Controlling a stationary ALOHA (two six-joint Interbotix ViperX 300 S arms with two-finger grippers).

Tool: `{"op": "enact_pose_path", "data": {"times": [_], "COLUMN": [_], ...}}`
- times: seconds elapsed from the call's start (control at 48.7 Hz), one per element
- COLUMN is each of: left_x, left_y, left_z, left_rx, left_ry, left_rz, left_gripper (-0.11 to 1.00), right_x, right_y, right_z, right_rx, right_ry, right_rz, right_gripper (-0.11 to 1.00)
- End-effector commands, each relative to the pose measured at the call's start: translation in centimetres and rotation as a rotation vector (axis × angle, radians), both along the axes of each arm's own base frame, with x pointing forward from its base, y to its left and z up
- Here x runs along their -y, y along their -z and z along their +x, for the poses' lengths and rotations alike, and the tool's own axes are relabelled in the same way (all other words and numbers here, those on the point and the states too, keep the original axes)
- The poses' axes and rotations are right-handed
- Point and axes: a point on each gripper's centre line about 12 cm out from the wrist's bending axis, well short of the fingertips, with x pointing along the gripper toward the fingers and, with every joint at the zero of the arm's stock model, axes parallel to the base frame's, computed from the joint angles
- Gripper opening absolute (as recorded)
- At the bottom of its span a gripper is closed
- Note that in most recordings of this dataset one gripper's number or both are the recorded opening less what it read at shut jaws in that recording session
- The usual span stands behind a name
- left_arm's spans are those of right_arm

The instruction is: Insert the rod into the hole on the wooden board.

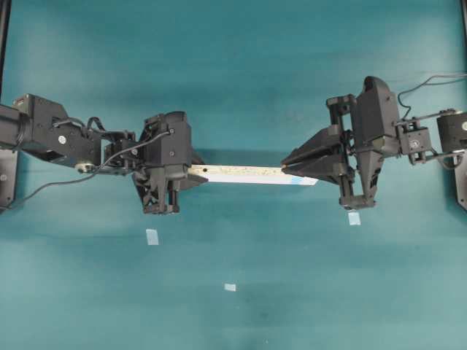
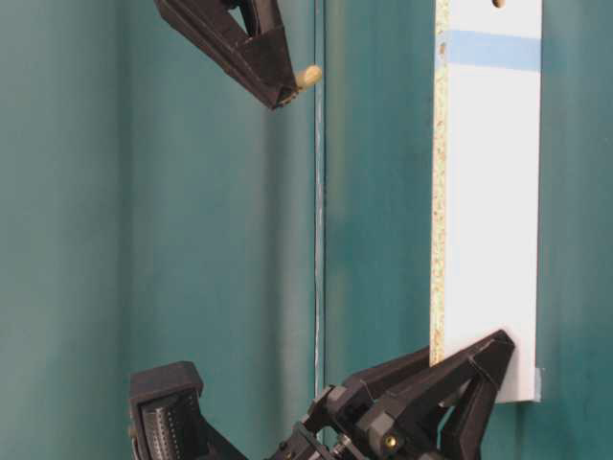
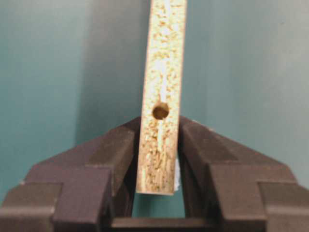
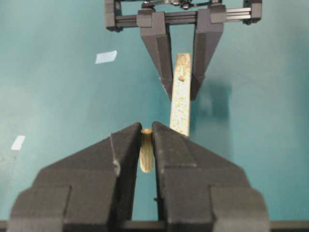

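The rod (image 4: 146, 153), a short cream dowel, is shown clamped between the two closed fingers of the right pincer (image 4: 146, 133), with one rounded end projecting sideways from the fingertips; in the table-level view that end (image 2: 307, 76) is seen pointing out toward the wooden board (image 2: 488, 211), so the rod's long axis runs across the pincer's reach and roughly crosswise to the board's white face. The board is held on the teal worktop (image 1: 233, 73), on edge, with its long axis running from one arm to the other; its unmarked end is nipped across its thickness by the nearly closed left pincer (image 3: 159, 133), just behind the nearer hole. The hole (image 2: 498, 3) to be filled lies at the far end, beside the light-blue mark (image 2: 493, 50), and is only partly in view. The rod is near that end but apart from the board, not yet at the hole. The step in hand is judged to be the alignment before insertion: board secured, rod presented. The next move would call for the rod's tip to be centred on the marked hole, its axis kept square to the face, and then pushed straight in while the board is held steady
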Motion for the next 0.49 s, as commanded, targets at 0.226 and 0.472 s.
{"op": "enact_pose_path", "data": {"times": [0.226,0.472], "left_x": [0.49,0.52], "left_y": [-1.35,-0.83], "left_z": [1.05,0.73], "left_rx": [0.045,0.000], "left_ry": [0.012,0.014], "left_rz": [-0.002,-0.003], "left_gripper": [0.33,0.33], "right_x": [0.09,0.08], "right_y": [-0.60,-0.39], "right_z": [-0.07,-0.21], "right_rx": [0.014,0.008], "right_ry": [0.006,0.006], "right_rz": [-0.001,-0.001], "right_gripper": [0.12,0.12]}}
